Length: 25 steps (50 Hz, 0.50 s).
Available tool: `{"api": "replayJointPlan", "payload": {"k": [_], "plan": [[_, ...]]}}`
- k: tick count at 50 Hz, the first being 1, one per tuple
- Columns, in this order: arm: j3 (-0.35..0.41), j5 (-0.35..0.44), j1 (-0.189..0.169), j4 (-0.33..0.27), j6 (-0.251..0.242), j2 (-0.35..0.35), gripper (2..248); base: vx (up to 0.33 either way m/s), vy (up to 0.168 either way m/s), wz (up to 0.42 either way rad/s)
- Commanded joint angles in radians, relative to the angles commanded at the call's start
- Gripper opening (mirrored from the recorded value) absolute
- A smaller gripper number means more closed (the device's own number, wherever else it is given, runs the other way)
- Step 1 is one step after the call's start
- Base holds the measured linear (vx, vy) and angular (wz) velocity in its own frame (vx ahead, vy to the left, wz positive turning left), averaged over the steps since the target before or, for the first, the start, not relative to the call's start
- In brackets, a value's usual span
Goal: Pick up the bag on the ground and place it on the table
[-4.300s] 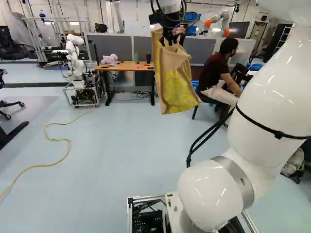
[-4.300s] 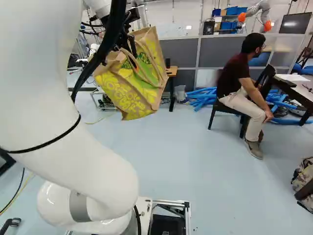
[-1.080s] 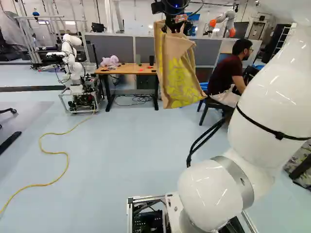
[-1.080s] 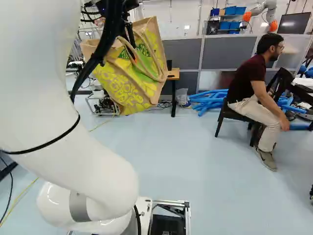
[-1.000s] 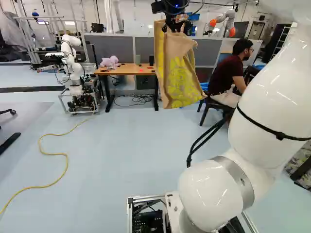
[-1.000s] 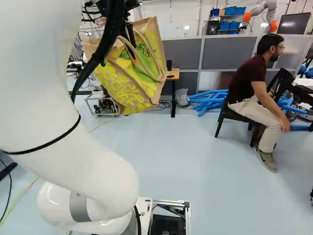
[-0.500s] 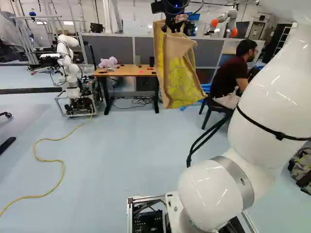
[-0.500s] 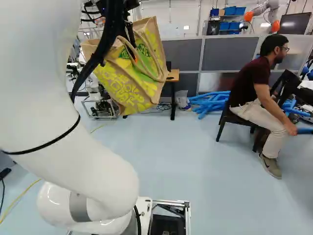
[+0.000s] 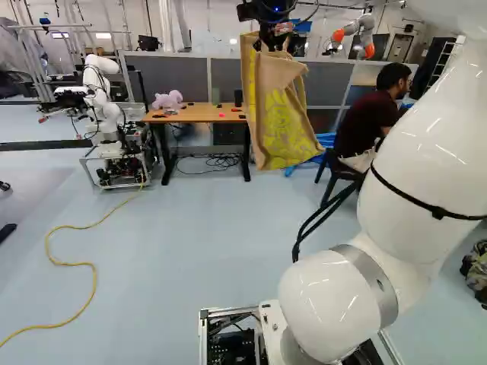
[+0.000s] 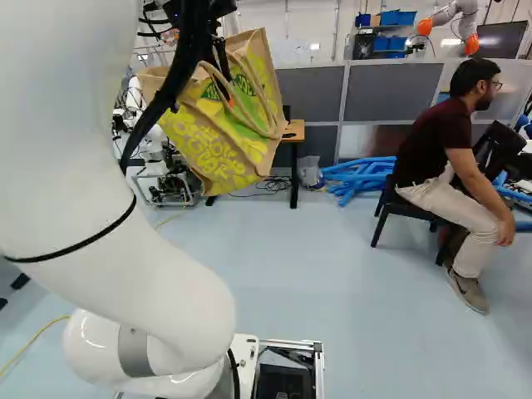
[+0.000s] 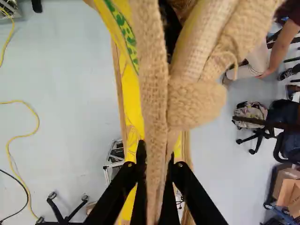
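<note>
Nearest, at the foot of the left base view, is the arm's lowest joint (image 9: 327,304), with the white arm (image 9: 426,144) rising from it; out at its end the black gripper (image 11: 156,157) is closed on the bag, one finger to each side of a strip of its coarse tan cloth; the bag (image 9: 281,118) hangs from that grip in the air, well clear of the floor (image 9: 190,251), its printed yellow side plain in the right base view; a yellow cable (image 9: 71,264) snakes over the floor, and the base's wheels would do well to pass wide of it; beyond stands the table (image 9: 194,115), which the bag overlaps in the left base view though it looks to hang short of it; the step in hand, I judge, is carrying the bag across that gap, best done at a gentle pace so it does not swing; I cannot tell whether its bottom would clear the tabletop, so lift if in doubt before the edge is reached; the plush toy (image 9: 167,100) and the dark cylinder (image 9: 238,99) leave a middle stretch to aim for; lower until the bottom bears fully, then part the fingers and draw straight up, lest the cloth snag; another robot (image 9: 103,84) stands beside the table, so leave it room.
</note>
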Motion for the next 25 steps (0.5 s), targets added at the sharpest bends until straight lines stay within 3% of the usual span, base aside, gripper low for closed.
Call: {"api": "replayJointPlan", "payload": {"k": [25], "plan": [[0.000,0.000,0.000,0.000,0.000,0.000,22,0.185,0.059,-0.021]]}}
